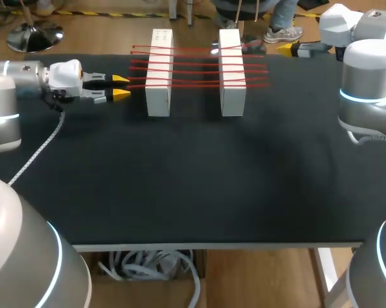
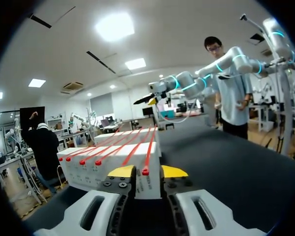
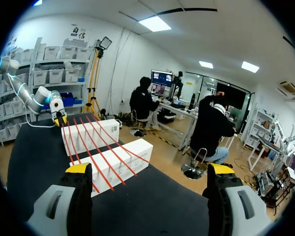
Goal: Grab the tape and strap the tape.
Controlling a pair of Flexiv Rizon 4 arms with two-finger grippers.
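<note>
Closest up are the two fat rounded grey shells of the arms, left arm (image 1: pixel 26 256) and right arm (image 1: pixel 379 276), smooth and glossy with a thin glowing ring on each. Count-wise: two arms, two grippers, two white blocks, one black table (image 1: pixel 193 186), and a bunch of red tape strands. I make it six-ish, but they crowd together so don't quote me. The table top is flat matte black. The left-hand white block (image 1: pixel 158 102) is a plain upright rectangular brick with smooth sides. Its twin, the right-hand white block (image 1: pixel 233 102), stands parallel a little to the right of it with a gap between. The red tape (image 2: pixel 148 150) runs as thin taut lines from the left-hand white block across the gap and over the twin, mostly parallel, one or two a bit slanted. In the left wrist view the ends on that block's near side finish in small red knobs. Just left of the left-hand white block sits the left gripper (image 1: pixel 120 87), not touching it, yellow tips a narrow gap apart with nothing pinched. Well to the right of that block, past the twin and by the table's far edge, is the right gripper (image 1: pixel 286 47), fingers spread wide and holding nothing. One braided white cable (image 1: pixel 38 151) trails across the table from the left arm's wrist, left of the block.
</note>
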